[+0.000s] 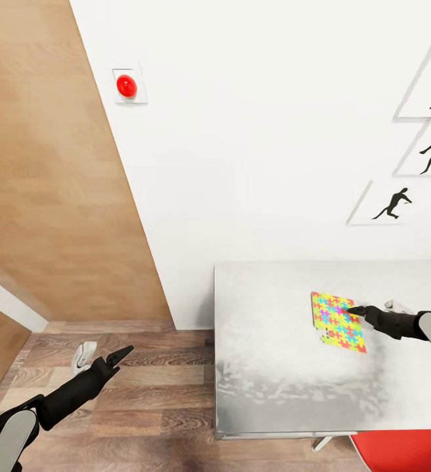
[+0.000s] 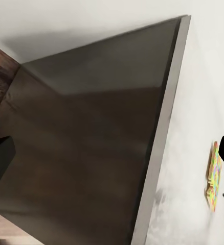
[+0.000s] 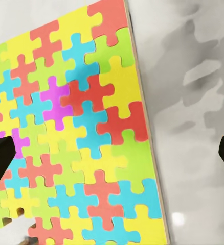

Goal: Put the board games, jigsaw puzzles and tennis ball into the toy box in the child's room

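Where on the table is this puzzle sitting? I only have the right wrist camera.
Observer: In the head view, the jigsaw puzzle lies flat on the table, well right of the table's left edge and back from its near edge. The right gripper is open at the puzzle's right side.
Operator: And where is my other arm?
Observer: The left gripper hangs open over the wood floor, off the table's left edge.
Operator: Is there anything by the table's front?
Observer: A red rounded object shows just below the near edge, towards the right. I cannot tell what it is.
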Robot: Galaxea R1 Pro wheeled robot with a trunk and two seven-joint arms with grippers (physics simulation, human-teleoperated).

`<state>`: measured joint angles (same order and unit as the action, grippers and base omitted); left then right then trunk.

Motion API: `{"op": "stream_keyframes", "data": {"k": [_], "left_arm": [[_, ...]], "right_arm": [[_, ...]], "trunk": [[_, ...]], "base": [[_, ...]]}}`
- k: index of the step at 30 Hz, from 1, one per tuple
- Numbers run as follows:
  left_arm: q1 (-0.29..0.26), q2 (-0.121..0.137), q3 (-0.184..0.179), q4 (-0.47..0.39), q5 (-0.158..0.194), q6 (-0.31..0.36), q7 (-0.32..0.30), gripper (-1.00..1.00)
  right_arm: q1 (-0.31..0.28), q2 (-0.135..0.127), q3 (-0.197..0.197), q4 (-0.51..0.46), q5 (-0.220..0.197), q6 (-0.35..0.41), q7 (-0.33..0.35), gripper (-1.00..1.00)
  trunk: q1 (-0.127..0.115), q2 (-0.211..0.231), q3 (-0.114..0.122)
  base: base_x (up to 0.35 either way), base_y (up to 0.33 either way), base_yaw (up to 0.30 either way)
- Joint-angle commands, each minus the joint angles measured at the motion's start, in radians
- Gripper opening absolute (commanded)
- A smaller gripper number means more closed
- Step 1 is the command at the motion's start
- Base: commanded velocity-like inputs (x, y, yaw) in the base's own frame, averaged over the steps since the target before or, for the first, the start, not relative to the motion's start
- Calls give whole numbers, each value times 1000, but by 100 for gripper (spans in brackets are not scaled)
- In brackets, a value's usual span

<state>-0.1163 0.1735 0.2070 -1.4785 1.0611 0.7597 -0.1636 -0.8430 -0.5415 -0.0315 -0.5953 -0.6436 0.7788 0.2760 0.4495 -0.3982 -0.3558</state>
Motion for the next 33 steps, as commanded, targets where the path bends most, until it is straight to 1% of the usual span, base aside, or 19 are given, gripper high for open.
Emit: {"op": "stream_keyframes", "data": {"k": [1, 12, 19, 25, 33], "left_arm": [[-1, 0, 2, 0, -1, 6, -4, 100], [-1, 0, 2, 0, -1, 6, -4, 100], [-1, 0, 2, 0, -1, 6, -4, 100], [-1, 0, 2, 0, -1, 6, -3, 100], [-2, 0, 2, 0, -1, 6, -3, 100]], "right_arm": [[-1, 4, -3, 0, 5, 5, 4, 100], [-1, 25, -2, 4, 5, 5, -2, 100], [-1, 40, -1, 17, 5, 5, -29, 100], [-2, 48, -1, 23, 4, 6, -52, 100], [-2, 53, -2, 27, 2, 6, -63, 100]], "trunk": [[1, -2, -2], [1, -2, -2], [1, -2, -2], [1, -2, -2], [1, -2, -2]], "base": [[0, 0, 0], [0, 0, 0], [0, 0, 0], [0, 0, 0], [0, 0, 34]]}}
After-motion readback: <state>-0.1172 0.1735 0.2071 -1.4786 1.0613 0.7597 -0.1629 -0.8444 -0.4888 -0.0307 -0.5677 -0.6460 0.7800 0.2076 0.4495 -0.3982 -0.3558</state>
